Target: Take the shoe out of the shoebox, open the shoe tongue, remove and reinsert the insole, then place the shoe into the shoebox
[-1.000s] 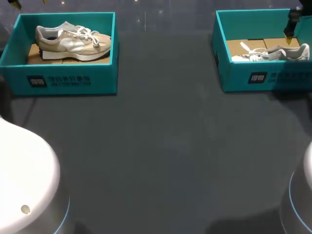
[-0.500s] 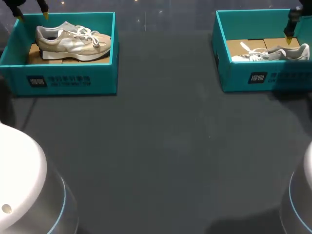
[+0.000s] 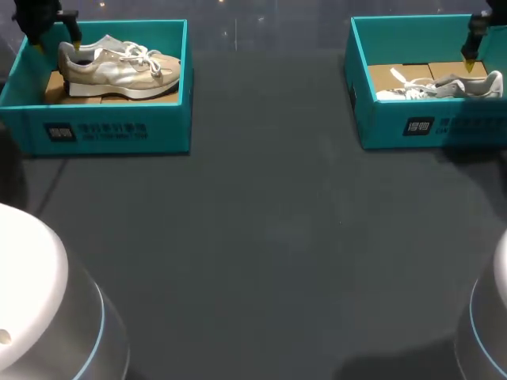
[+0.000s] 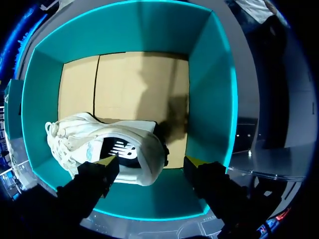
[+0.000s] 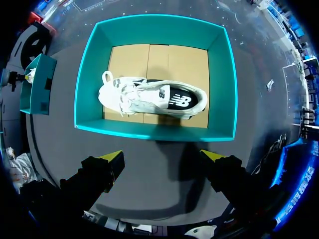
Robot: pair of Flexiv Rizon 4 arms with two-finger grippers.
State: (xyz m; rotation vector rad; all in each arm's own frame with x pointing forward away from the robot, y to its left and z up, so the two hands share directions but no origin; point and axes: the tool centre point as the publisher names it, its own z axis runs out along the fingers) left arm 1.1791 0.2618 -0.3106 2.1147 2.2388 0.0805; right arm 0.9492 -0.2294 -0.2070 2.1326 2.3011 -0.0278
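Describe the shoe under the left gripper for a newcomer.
On the dark table, find the teal shoebox at far left. Its shoe is beige, left gripper open around the heel; the right-hand shoe is greyer.

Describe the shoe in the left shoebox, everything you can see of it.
The shoe is a cream and beige sneaker with white laces, a pale thick sole and a dark lining showing in its opening. It stands upright on its sole on the brown cardboard floor of the teal left shoebox, toe toward the table's middle, heel near the box's outer end. The open left tool straddles the heel from above; contact cannot be told.
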